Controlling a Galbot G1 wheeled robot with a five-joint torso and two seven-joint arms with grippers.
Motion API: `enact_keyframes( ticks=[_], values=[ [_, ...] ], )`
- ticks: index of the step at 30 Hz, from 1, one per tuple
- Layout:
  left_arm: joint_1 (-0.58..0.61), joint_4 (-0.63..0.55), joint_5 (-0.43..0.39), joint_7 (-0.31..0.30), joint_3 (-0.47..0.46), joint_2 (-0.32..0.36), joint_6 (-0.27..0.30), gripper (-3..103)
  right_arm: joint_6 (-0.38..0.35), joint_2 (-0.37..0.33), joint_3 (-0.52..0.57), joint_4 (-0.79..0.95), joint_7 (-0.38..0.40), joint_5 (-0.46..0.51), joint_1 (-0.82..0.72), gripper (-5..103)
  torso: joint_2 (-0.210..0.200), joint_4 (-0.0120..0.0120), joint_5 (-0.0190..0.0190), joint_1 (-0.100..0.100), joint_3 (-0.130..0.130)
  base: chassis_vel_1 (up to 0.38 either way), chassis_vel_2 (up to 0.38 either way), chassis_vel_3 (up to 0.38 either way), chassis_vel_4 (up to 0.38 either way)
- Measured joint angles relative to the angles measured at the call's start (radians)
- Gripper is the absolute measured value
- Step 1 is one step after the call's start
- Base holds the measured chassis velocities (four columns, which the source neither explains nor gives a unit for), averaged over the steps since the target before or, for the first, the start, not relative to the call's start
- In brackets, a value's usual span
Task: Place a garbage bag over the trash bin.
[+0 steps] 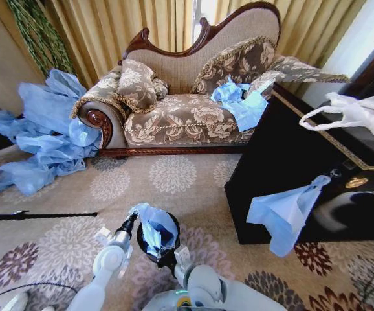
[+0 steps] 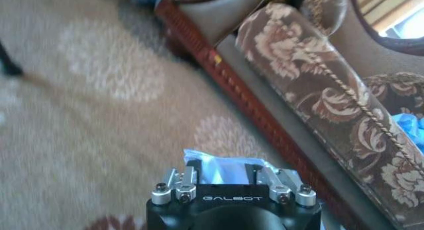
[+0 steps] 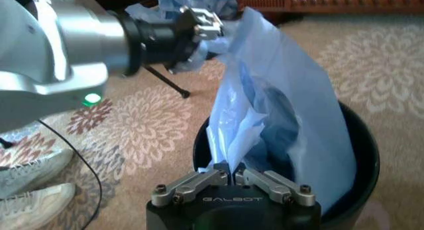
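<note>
The small black trash bin (image 1: 142, 245) stands on the patterned carpet just in front of me. The light-blue garbage bag (image 1: 156, 230) hangs partly inside it, one side drawn up above the rim. My left gripper (image 1: 134, 217) is partly open on that raised edge at the bin's left side; blue film (image 2: 222, 168) shows between its fingers (image 2: 188, 175). My right gripper (image 1: 177, 253) is at the near rim, shut on the bag's lower edge. In the right wrist view the bag (image 3: 285, 91) stretches from the right gripper (image 3: 232, 171) up to the left gripper (image 3: 205, 24), over the bin (image 3: 361, 140).
A floral sofa (image 1: 187, 116) stands behind, with a heap of blue bags (image 1: 44, 136) at its left. A black cabinet (image 1: 290, 168) at the right carries a draped blue bag (image 1: 284, 214) and a white bag (image 1: 362, 113). A black rod (image 1: 38, 215) lies at the left. A person's shoes (image 3: 33, 190) are nearby.
</note>
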Motion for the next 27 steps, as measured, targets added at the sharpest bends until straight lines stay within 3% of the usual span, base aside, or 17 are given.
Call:
enact_keyframes(
  ticks=[2,5,7,8,9,11,13,15,16,18,19,20,22,24,25,26,27],
  values=[
    [0.012,-0.022,0.016,-0.003,-0.010,0.006,0.013,45,0.001,0.000,-0.001,-0.002,-0.004,-0.008,0.003,0,0.000,0.0001,0.0000,0.000,0.000,0.000,0.000,0.000,0.000],
    [0.054,-0.113,0.079,-0.060,-0.024,0.035,0.105,61,0.005,0.000,-0.003,-0.016,-0.012,-0.016,0.009,0,0.000,-0.0001,0.0000,0.000,0.000,0.000,0.000,0.000,0.000],
    [0.065,-0.133,0.109,-0.072,-0.023,0.042,0.127,67,0.006,0.001,-0.004,-0.019,-0.013,-0.016,0.009,0,0.000,-0.0001,0.0000,0.000,0.000,0.000,0.000,0.000,0.000],
    [0.078,-0.154,0.157,-0.078,-0.019,0.049,0.148,67,0.006,0.003,-0.004,-0.021,-0.013,-0.015,0.010,0,0.000,-0.0001,0.0003,0.000,0.000,0.000,0.000,0.000,0.000],
    [0.096,-0.171,0.254,-0.079,-0.005,0.059,0.167,77,0.008,0.008,-0.006,-0.025,-0.014,-0.014,0.012,0,0.000,0.0002,0.0003,0.000,0.000,0.000,0.000,0.000,0.000],
    [0.115,-0.172,0.398,-0.039,0.004,0.069,0.179,83,0.010,0.012,-0.009,-0.031,-0.014,-0.012,0.016,0,0.000,0.0000,-0.0001,0.000,0.000,0.000,0.000,0.000,0.000],
    [0.121,-0.168,0.445,-0.013,0.004,0.072,0.181,89,0.012,0.014,-0.010,-0.034,-0.014,-0.012,0.018,0,0.000,0.0000,0.0001,0.000,0.000,0.000,0.000,0.000,0.000],
    [0.144,-0.149,0.567,0.084,-0.009,0.082,0.175,97,0.015,0.013,-0.008,-0.042,-0.016,-0.010,0.020,0,0.000,-0.0001,-0.0001,0.000,0.000,0.000,0.000,0.000,0.000],
    [0.144,-0.149,0.567,0.084,-0.009,0.082,0.175,97,0.015,0.013,-0.008,-0.042,-0.016,-0.010,0.020,0,0.000,-0.0001,-0.0001,0.000,0.000,0.000,0.000,0.000,0.000],
    [0.169,-0.121,0.706,0.270,-0.052,0.106,0.124,100,0.021,0.008,-0.002,-0.047,-0.023,-0.013,0.017,0,0.000,0.0002,-0.0002,0.000,0.000,0.000,0.000,0.000,0.000],
    [0.172,-0.110,0.754,0.321,-0.066,0.120,0.105,100,0.022,0.006,-0.001,-0.048,-0.026,-0.015,0.015,0,0.000,0.0002,-0.0001,0.000,0.000,0.000,0.000,0.000,0.000],
    [0.172,-0.110,0.754,0.321,-0.066,0.120,0.105,100,0.022,0.006,-0.001,-0.048,-0.026,-0.015,0.015,0,0.000,0.0002,-0.0001,0.000,0.000,0.000,0.000,0.000,0.000],
    [0.170,-0.081,0.883,0.488,-0.116,0.166,0.038,100,0.025,0.004,0.001,-0.048,-0.028,-0.019,0.008,0,0.000,0.0000,-0.0001,0.000,0.000,0.000,0.000,0.000,0.000],
    [0.165,-0.072,0.919,0.540,-0.130,0.182,0.017,100,0.026,0.004,0.001,-0.048,-0.029,-0.020,0.007,0,0.000,0.0001,0.0000,0.000,0.000,0.000,0.000,0.000,0.000],
    [0.158,-0.064,0.951,0.595,-0.141,0.200,-0.005,100,0.028,0.005,0.001,-0.048,-0.029,-0.022,0.005,0,0.000,0.0001,-0.0001,0.000,0.000,0.000,0.000,0.000,0.000],
    [0.141,-0.054,0.987,0.725,-0.168,0.238,-0.039,100,0.029,0.007,0.002,-0.050,-0.029,-0.025,0.003,0,0.000,-0.0003,-0.0002,0.000,0.000,0.000,0.000,0.000,0.000],
    [0.131,-0.050,1.003,0.802,-0.186,0.265,-0.056,100,0.031,0.009,0.003,-0.052,-0.029,-0.027,0.001,0,0.000,-0.0002,-0.0002,0.000,0.000,0.000,0.000,0.000,0.000]
  ],
)
